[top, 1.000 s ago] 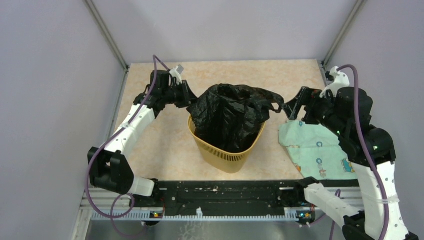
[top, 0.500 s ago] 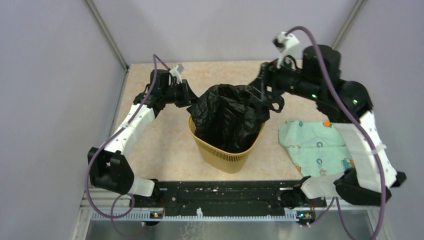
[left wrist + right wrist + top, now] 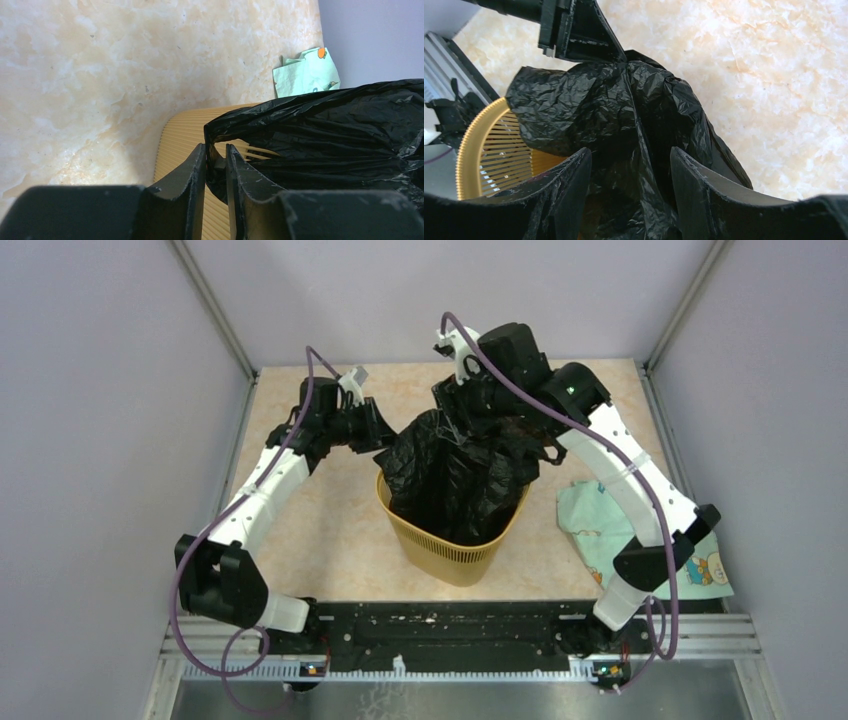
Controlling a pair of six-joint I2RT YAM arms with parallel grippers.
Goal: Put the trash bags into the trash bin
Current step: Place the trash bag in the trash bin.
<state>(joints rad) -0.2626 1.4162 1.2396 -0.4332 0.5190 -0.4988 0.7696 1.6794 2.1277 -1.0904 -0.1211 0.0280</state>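
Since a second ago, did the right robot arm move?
Yes. The right gripper swung left, from beside the green cloth to the far side of the trash bag above the yellow trash bin, which stayed put.

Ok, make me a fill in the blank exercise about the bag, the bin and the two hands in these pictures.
1. The black trash bag hangs partly inside the ____ trash bin.
2. The left hand pinches the thin edge of the ____.
3. The right hand reaches over the bag with one ____ on each side of a fold.
4. In the top view the pale green cloth lies to the ____ of the bin.
Missing words: yellow; bag; finger; right.
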